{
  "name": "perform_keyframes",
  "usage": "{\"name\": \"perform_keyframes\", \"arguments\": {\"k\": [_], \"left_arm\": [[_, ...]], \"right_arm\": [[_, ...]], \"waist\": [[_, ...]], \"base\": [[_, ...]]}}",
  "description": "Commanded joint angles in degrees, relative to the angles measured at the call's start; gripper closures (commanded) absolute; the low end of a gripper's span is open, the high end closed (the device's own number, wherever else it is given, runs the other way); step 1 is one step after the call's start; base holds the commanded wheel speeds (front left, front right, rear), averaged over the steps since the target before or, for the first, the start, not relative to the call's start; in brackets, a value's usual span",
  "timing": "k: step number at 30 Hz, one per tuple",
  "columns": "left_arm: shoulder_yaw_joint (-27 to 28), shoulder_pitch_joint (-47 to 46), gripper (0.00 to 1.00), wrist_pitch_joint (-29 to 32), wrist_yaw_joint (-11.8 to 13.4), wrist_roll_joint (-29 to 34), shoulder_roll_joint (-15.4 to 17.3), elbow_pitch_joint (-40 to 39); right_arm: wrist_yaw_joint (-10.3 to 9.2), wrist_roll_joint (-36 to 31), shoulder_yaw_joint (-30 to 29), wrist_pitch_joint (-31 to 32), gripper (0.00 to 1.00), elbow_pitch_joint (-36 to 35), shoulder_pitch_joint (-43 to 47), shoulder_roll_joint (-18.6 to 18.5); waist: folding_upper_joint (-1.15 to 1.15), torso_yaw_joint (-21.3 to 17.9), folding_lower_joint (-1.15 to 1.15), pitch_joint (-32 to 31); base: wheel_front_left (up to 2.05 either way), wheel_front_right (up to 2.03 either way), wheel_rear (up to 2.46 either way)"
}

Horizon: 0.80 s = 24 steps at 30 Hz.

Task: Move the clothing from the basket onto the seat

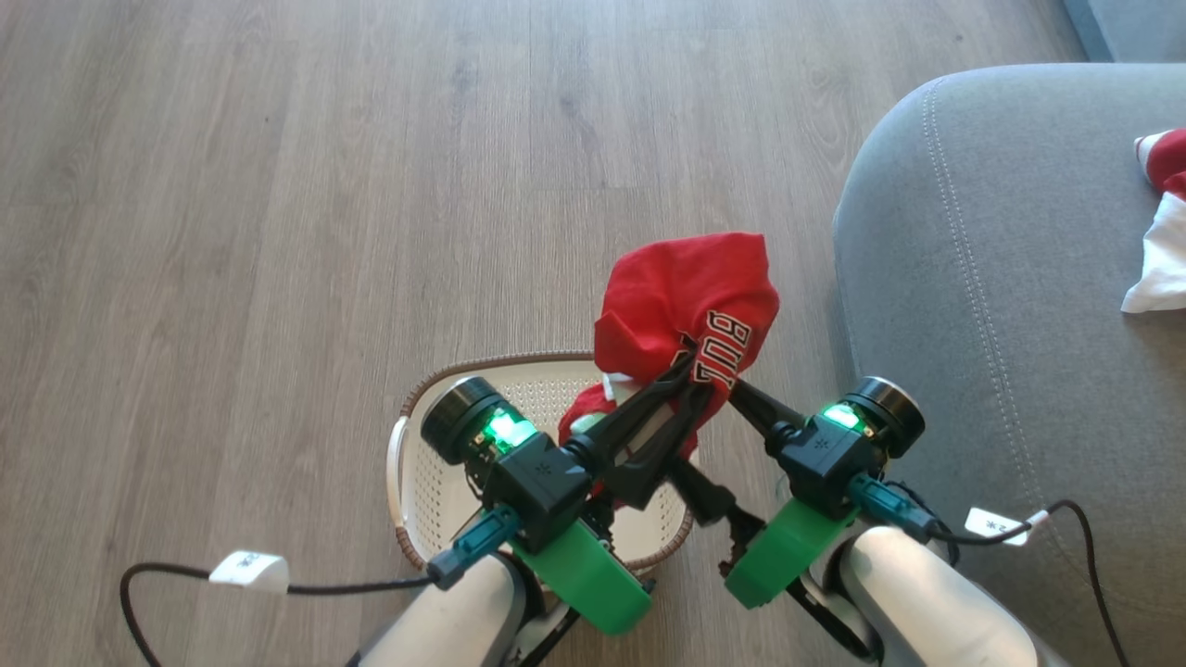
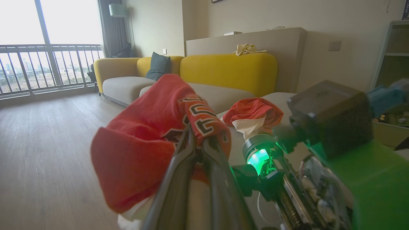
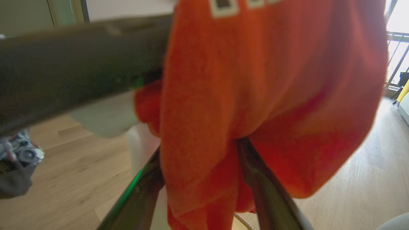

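The red "BULLS" jersey (image 1: 686,287) hangs bunched above the far right corner of the cream basket (image 1: 435,482). My left gripper (image 1: 690,366) is shut on its lettered fold, and in the left wrist view the fingers meet (image 2: 196,134) on the jersey (image 2: 143,140). My right gripper (image 1: 713,431) stands open just right of it. In the right wrist view its fingers (image 3: 262,185) straddle the hanging jersey (image 3: 271,95) without pinching it. A second red and white garment (image 1: 1163,232) lies on the grey seat (image 1: 973,324) at the right.
Wooden floor (image 1: 278,232) stretches ahead and to the left of the basket. Cables with white tags (image 1: 248,570) trail from both wrists. A yellow and grey sofa (image 2: 223,73) stands farther back in the room, against a wall, to the right of a balcony window.
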Motion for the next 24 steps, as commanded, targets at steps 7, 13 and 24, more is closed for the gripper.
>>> {"name": "perform_keyframes", "arguments": {"k": [7, 13, 24], "left_arm": [[1.39, -2.38, 1.00, -0.55, -0.19, -0.08, 0.07, -2.10], [1.37, -2.29, 1.00, -0.55, -0.20, -0.26, 0.07, -2.12], [2.17, -2.14, 0.00, -0.55, 0.16, -0.51, 0.07, -1.05]], "right_arm": [[0.40, -0.27, -3.36, -0.07, 1.00, -1.20, -0.93, 2.22], [0.40, -0.99, -6.17, -0.07, 1.00, -1.94, -0.30, 3.34], [0.40, -1.72, -9.91, -0.07, 1.00, -3.42, 0.45, 4.50]], "waist": [[0.00, 0.05, 0.00, 0.01], [0.00, -0.10, 0.00, 0.26], [0.00, -0.22, 0.00, 0.48]], "base": [[0.00, 0.00, 0.00], [0.00, 0.00, 0.00], [0.00, 0.00, 0.00]]}}
